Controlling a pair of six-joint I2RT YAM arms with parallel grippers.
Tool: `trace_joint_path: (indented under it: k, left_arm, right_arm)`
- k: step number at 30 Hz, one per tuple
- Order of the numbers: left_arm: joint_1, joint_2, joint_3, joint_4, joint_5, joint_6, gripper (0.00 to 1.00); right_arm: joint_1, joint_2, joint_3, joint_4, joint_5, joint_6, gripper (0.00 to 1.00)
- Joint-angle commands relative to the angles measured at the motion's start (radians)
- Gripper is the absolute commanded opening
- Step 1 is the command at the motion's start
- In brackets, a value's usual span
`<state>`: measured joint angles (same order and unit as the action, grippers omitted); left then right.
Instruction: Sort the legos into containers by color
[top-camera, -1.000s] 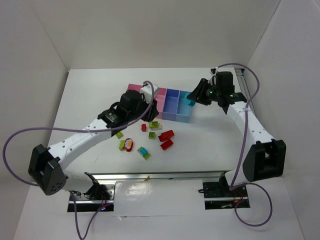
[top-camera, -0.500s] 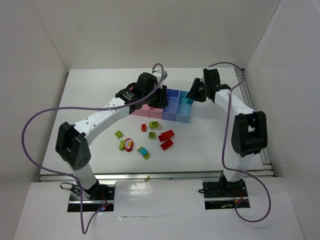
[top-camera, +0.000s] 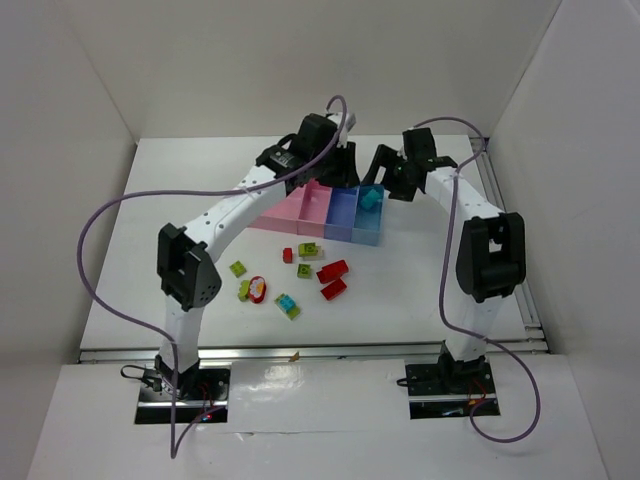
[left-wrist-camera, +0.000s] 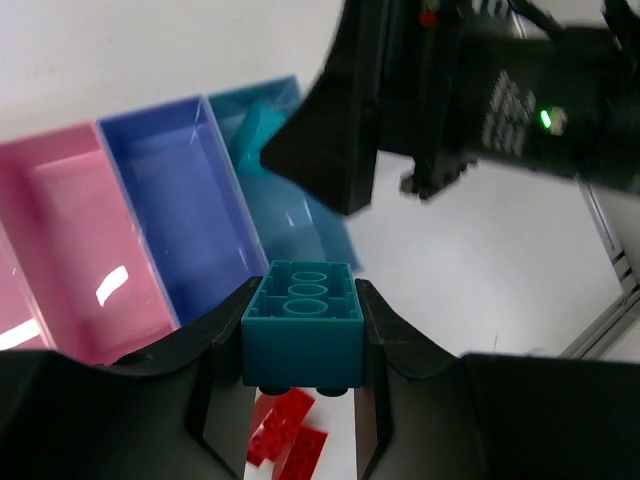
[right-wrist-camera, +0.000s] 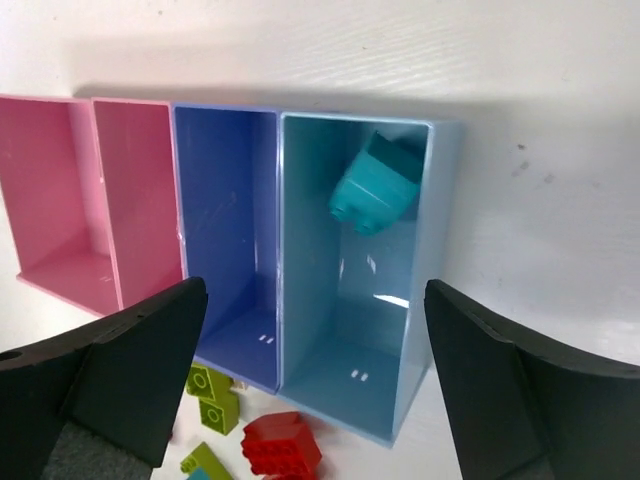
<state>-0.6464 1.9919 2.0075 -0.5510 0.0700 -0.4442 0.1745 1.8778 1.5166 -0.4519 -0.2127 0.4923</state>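
A tilted teal brick (right-wrist-camera: 372, 185) is sitting inside the light blue bin (right-wrist-camera: 340, 340), the end compartment of the row of four bins (right-wrist-camera: 130, 190), with the right gripper (right-wrist-camera: 315, 295) hanging above it, jaws spread wide and holding nothing. The left gripper (left-wrist-camera: 305, 318) is clamping a second teal brick (left-wrist-camera: 303, 340) close by the row, while loose red and lime green bricks (top-camera: 333, 272) are lying on the table (top-camera: 180, 200) nearby.

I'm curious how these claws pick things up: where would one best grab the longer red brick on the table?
Probably from straight above, at its middle, pinching across the narrow width of the longer red brick: it lies flat, longer than wide.
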Motion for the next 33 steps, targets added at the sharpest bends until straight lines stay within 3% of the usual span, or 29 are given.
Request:
trace_joint_path:
  k: [1, 3, 6, 10, 16, 17, 18, 21, 22, 28, 31, 33]
  left_arm:
    - [0.004, 0.125, 0.178, -0.098, 0.031, -0.01, 0.0]
    - [0.004, 0.154, 0.232, -0.098, 0.048, -0.028, 0.0]
    - [0.004, 0.199, 0.263, -0.08, 0.074, -0.028, 0.0]
    - [0.004, 0.263, 0.301, -0.079, 0.134, -0.028, 0.0]
    - [0.004, 0.34, 0.33, -0.031, 0.136, -0.053, 0.0]
    - [0.004, 0.355, 0.33, -0.03, 0.126, -0.065, 0.08]
    - [0.004, 0.355, 0.33, -0.017, 0.126, -0.065, 0.33]
    - [0.004, 0.38, 0.339, 0.014, 0.157, -0.065, 0.61]
    - [0.004, 0.38, 0.349, 0.014, 0.169, -0.065, 1.0]
    - [0.024, 0.325, 0.337, 0.023, 0.198, -0.053, 1.0]
    - [0.024, 0.216, 0.304, 0.004, 0.173, -0.022, 1.0]
    - [0.024, 0.091, 0.225, -0.029, 0.081, 0.013, 1.0]
  right_arm:
    - [0.008, -0.162, 0.012, -0.059, 0.096, 0.025, 0.96]
    - [-0.001, -0.256, -0.104, -0.048, 0.233, 0.063, 0.89]
    - [-0.01, -0.487, -0.279, -0.024, 0.368, 0.113, 0.85]
    - [-0.01, -0.653, -0.447, -0.051, 0.493, 0.154, 0.85]
    - [-0.02, -0.83, -0.5, -0.168, 0.539, 0.166, 0.87]
    - [-0.02, -0.841, -0.5, -0.182, 0.55, 0.166, 0.89]
    - [-0.02, -0.851, -0.5, -0.209, 0.559, 0.166, 0.89]
    - [-0.02, -0.852, -0.5, -0.258, 0.559, 0.166, 0.96]
    - [-0.02, -0.852, -0.49, -0.269, 0.559, 0.166, 0.97]
    - [-0.02, -0.852, -0.481, -0.265, 0.532, 0.147, 0.98]
    - [-0.02, -0.852, -0.481, -0.226, 0.464, 0.12, 0.98]
    - [-0.01, -0.83, -0.493, -0.2, 0.383, 0.091, 0.97]
